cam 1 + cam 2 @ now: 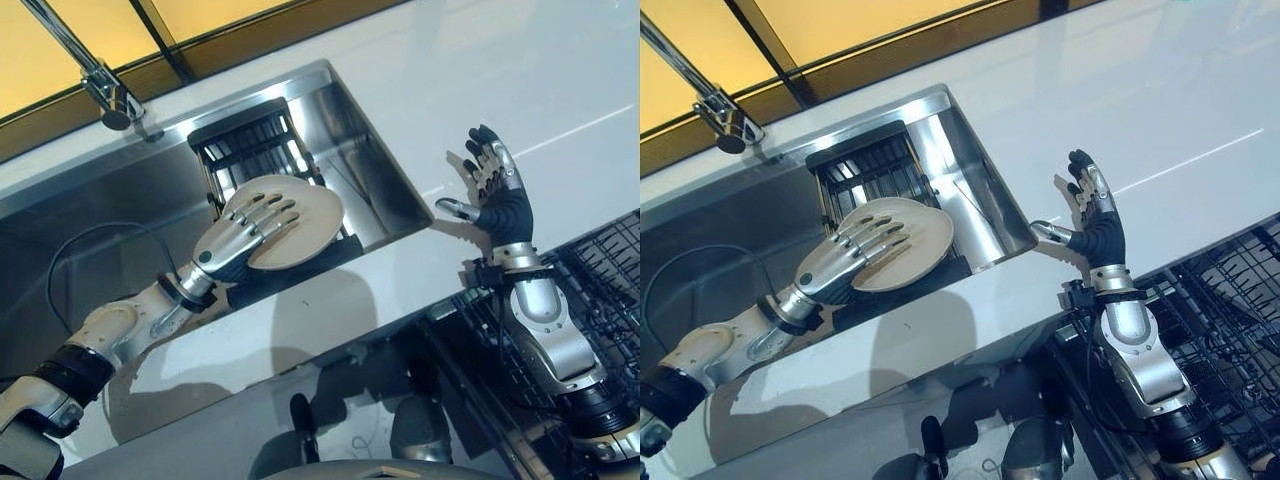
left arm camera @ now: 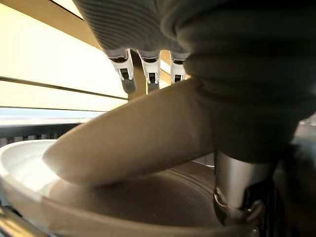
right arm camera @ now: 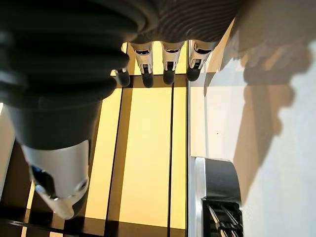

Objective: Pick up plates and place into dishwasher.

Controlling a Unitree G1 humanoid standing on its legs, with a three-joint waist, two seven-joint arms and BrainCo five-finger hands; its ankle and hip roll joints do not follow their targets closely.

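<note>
Left eye view: your left hand (image 1: pixel 243 236) lies over a beige plate (image 1: pixel 300 225) above the sink (image 1: pixel 120 215), fingers spread across the plate's upper face and curved to it. The plate sits over a black dish rack (image 1: pixel 255 140) in the sink, with the faucet (image 1: pixel 100 80) well off to the far left.

Right eye view: your right hand (image 1: pixel 1095 228) stands upright over the white counter (image 1: pixel 1160 120), fingers straight and spread, thumb out, holding nothing. The dishwasher rack (image 1: pixel 1230 310) shows as dark wire at the lower right, beside that arm.

Left wrist view: the plate rim (image 2: pixel 133 133) passes between the fingers (image 2: pixel 148 69) above and the thumb (image 2: pixel 237 197) below, but the hand is open, not pinched on it. A 2nd pale dish (image 2: pixel 24 163) lies just underneath (whether the 2 touch, you cannot tell).

Right wrist view: the fingers (image 3: pixel 168 61) point out straight, nothing between them and the thumb (image 3: pixel 54 182).

Handling: the plate is probably stiff, smooth, slippery and breakable. Hold it at the rim, thumb under, fingers on top.

Edges and room: the sink's steel wall (image 1: pixel 385 160) and the counter lip stand between plate and dishwasher, so lift it clear first. The counter offers open room. The wire rack is the tight spot.
</note>
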